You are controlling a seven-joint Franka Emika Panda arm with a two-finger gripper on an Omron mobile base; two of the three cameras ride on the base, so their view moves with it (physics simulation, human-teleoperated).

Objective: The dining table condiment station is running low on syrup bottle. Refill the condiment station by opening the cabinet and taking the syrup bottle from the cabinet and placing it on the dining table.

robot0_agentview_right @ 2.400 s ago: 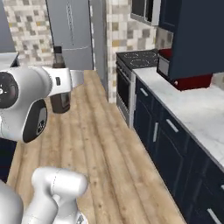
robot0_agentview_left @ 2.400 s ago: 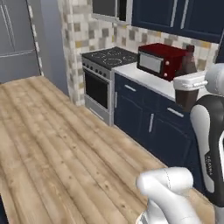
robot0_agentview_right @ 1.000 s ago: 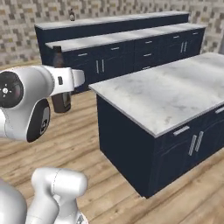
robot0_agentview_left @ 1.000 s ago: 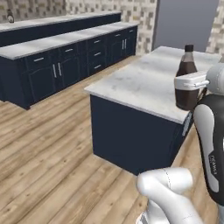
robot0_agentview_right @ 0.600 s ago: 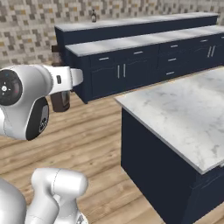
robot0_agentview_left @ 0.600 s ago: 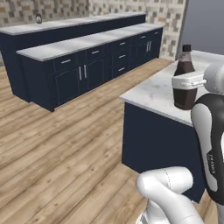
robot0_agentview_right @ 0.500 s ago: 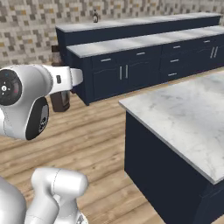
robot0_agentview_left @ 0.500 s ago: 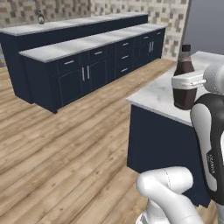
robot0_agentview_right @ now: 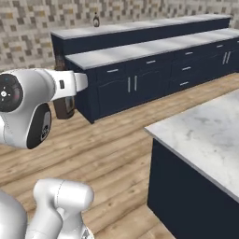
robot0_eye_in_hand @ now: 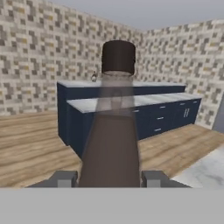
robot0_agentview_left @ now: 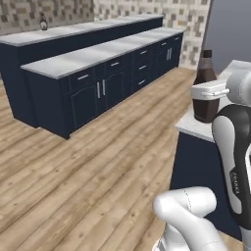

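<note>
The gripper (robot0_eye_in_hand: 109,178) is clamping the syrup bottle (robot0_eye_in_hand: 111,131) upright (fetching looks done), carrying it toward the long dining table (robot0_agentview_left: 73,34) at the far left; setting it down there is remaining.

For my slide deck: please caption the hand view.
Gripper carrying the syrup bottle upright toward the long navy dining table.

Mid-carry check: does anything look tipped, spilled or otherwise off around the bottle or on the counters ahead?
Nothing stands out. The syrup bottle sits upright in the gripper, its jaws closed on the body and the cap on. A second bottle stands upright far off on the dining table. No spill shows on the wooden floor or the island.
</note>
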